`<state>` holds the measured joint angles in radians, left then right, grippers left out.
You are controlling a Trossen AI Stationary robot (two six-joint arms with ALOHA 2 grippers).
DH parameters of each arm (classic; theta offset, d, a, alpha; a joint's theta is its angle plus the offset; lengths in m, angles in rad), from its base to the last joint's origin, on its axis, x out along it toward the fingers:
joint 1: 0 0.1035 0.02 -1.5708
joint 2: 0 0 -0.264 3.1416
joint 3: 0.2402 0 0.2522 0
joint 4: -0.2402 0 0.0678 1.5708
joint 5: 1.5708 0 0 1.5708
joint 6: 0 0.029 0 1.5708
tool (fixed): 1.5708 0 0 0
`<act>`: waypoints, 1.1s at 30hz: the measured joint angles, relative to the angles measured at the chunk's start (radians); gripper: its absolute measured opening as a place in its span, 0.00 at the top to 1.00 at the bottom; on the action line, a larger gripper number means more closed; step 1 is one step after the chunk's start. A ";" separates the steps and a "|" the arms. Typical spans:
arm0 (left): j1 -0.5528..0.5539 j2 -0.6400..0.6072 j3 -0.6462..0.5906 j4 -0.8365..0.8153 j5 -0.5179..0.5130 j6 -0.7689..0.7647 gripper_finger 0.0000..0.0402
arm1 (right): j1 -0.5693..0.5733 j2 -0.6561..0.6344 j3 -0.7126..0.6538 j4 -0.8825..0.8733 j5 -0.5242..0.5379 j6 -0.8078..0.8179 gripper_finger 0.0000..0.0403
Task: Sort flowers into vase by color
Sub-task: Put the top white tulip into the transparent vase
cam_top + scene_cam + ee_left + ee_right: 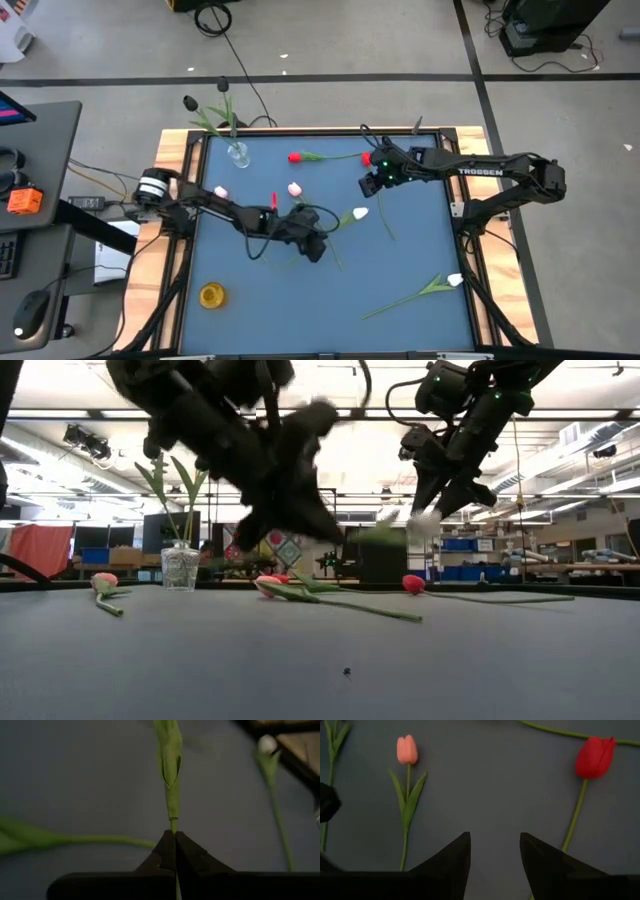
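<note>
left gripper [175,837] raised, jaws pinched together; right gripper [495,851] jaws apart.

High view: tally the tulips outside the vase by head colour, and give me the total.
red tulips: 2
pink tulips: 2
white tulips: 2
Total: 6
</note>
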<state>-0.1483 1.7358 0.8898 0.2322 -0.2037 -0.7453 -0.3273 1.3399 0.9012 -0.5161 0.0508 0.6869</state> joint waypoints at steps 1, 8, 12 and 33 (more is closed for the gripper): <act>-0.001 -0.018 0.000 -0.001 -0.015 0.011 1.00 | 0.003 0.000 0.000 0.005 0.005 0.002 0.56; 0.012 -0.128 0.000 -0.026 -0.052 0.065 1.00 | 0.030 0.000 0.000 0.019 0.020 0.020 0.56; 0.011 -0.203 0.001 -0.043 -0.091 0.118 1.00 | 0.045 0.000 0.000 0.019 0.038 0.020 0.56; 0.287 -0.510 0.002 -0.183 0.020 0.492 1.00 | 0.046 0.001 0.000 0.036 0.071 0.100 0.56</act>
<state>0.1386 1.2259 0.8917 0.0492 -0.1834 -0.2538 -0.2817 1.3407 0.9009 -0.4797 0.1214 0.7864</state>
